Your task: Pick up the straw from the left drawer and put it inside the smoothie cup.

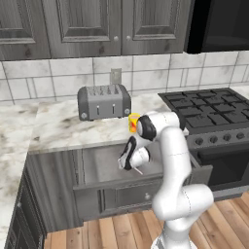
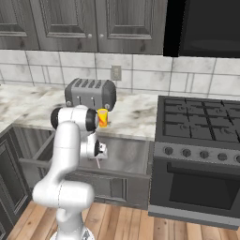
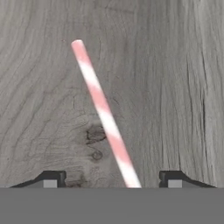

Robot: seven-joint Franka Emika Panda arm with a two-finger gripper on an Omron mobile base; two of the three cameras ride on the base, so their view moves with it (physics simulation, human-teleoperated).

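Hovering over the open left drawer [image 1: 121,168], fingers [image 3: 50,178] spread wide and empty astride the straw [image 3: 103,111] lying on its floor (lined up for grasp); smoothie cup [image 1: 133,122] waits on worktop [image 1: 58,124].

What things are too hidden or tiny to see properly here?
- Straw: its near end is cut off by the bottom of the hand view.
- Smoothie cup: partly behind the arm in the left base view.
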